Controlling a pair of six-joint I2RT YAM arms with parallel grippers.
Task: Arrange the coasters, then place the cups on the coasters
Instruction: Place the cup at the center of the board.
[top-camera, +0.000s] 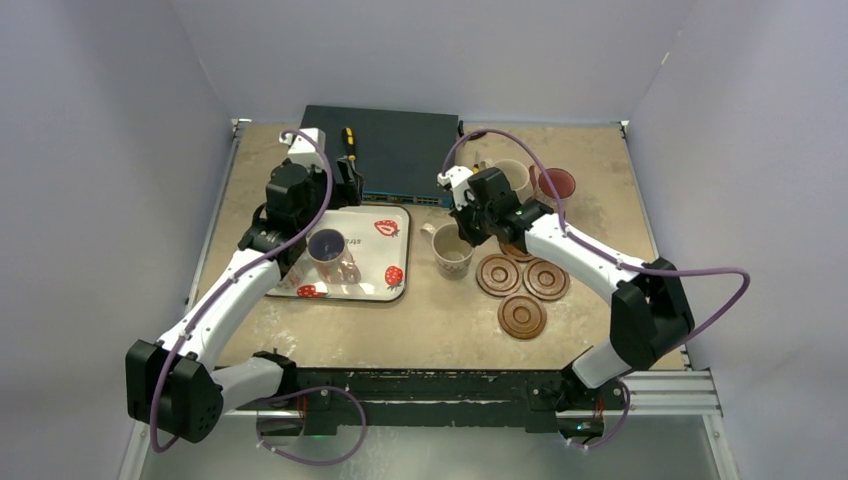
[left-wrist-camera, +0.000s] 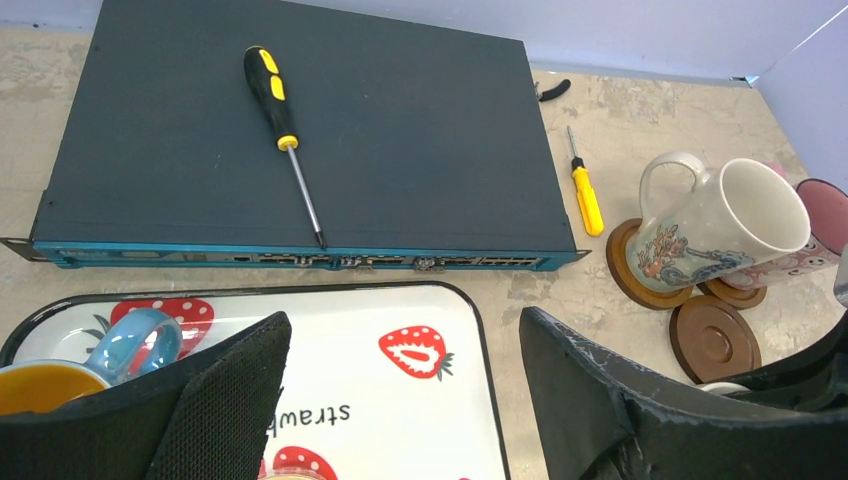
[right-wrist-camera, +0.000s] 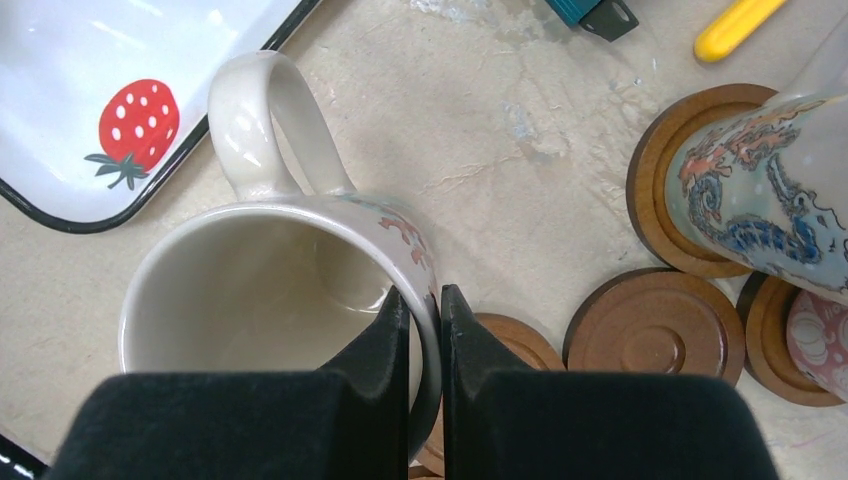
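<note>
Top external view: six coasters (top-camera: 522, 317) are out on the right half of the table (top-camera: 440, 325). Two carry cups and four are bare.
Done: the dragon-print cup (left-wrist-camera: 720, 225) and the pink cup (left-wrist-camera: 825, 210) each stand on a coaster at the far right, side by side.
Bare coasters: a loose cluster nearer than those two, some touching. One is partly hidden under the right arm.
Right gripper (right-wrist-camera: 425, 300): clenched on the wall of a patterned cream cup (right-wrist-camera: 280, 300), one finger inside the rim and one outside.
Cream cup position: mid-table, between the tray (top-camera: 372, 252) and the bare coasters, just beside the nearest one. I cannot tell whether it is lifted or standing.
Left gripper (left-wrist-camera: 400, 330): released, jaws wide over the tray, grasping nothing.
Left to do: the cream cup has not reached a coaster. The purple-inside cup (top-camera: 328, 245) and the blue-handled cup (left-wrist-camera: 130, 345) sit on the tray, so the task looks under halfway.
Coaster spacing: probably needs widening — the cluster looks tight for cups with handles.
Surface: mottled beige tabletop, worn in patches, with a metal rail (top-camera: 660, 385) along the near edge.
Clutter: a flat black box (top-camera: 385, 150) at far centre with a screwdriver (left-wrist-camera: 275, 100) on top, and a small yellow screwdriver (left-wrist-camera: 587, 200) on the table to its right.
Room: plain pale walls (top-camera: 100, 150) close in on the left, far and right sides.
</note>
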